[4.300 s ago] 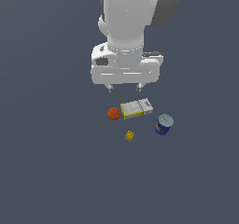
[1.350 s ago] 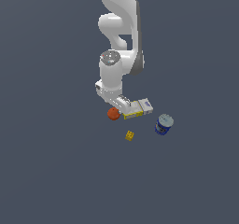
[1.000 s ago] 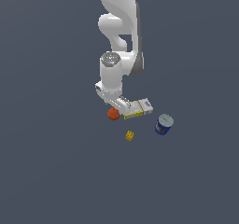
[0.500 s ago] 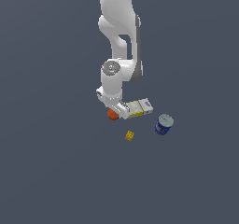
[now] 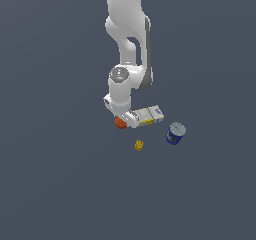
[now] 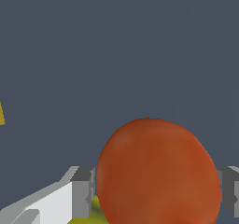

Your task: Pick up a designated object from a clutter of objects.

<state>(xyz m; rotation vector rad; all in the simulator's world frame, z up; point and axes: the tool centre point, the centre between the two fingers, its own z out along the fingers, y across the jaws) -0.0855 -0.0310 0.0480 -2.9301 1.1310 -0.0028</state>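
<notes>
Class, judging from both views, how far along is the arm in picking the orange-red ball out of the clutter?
Done: the end effector is down at the orange-red ball. In hand: fingers flank it; contact unclear. Left: grip and lift it away from the box.

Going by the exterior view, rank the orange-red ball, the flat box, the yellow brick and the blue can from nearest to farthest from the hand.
1. Orange-red ball: right at the hand, between its fingers in the wrist view.
2. Flat box: just to the exterior view's right of the hand.
3. Yellow brick: lower in the frame, apart from the hand.
4. Blue can: farthest, toward the exterior view's right.
</notes>
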